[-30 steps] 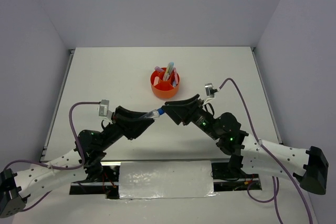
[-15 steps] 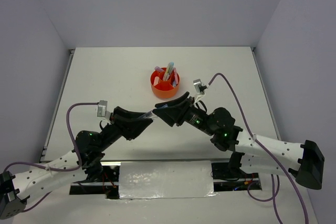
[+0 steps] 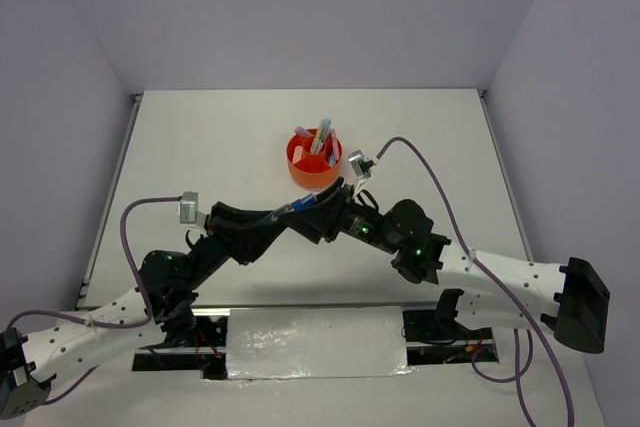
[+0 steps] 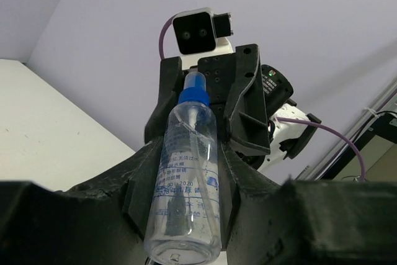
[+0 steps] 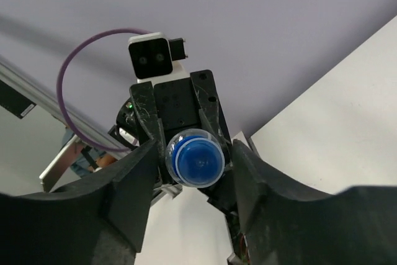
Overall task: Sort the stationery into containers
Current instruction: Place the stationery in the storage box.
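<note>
Surface: white table (image 3: 200, 147).
Left gripper (image 4: 186, 181): clamped on clear plastic bottle with blue cap (image 4: 187, 147), held in the air.
Right gripper (image 5: 195, 159): jaws flank the cap; can't tell if gripping.
Label: blue print, unreadable.

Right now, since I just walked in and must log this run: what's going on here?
It looks like a mid-air handover. The left gripper holds a small clear spray bottle by its body, above the table. The right gripper has its jaws either side of the blue-capped end; whether they grip it I cannot tell. Behind them, the orange organizer already holds several pens.
</note>
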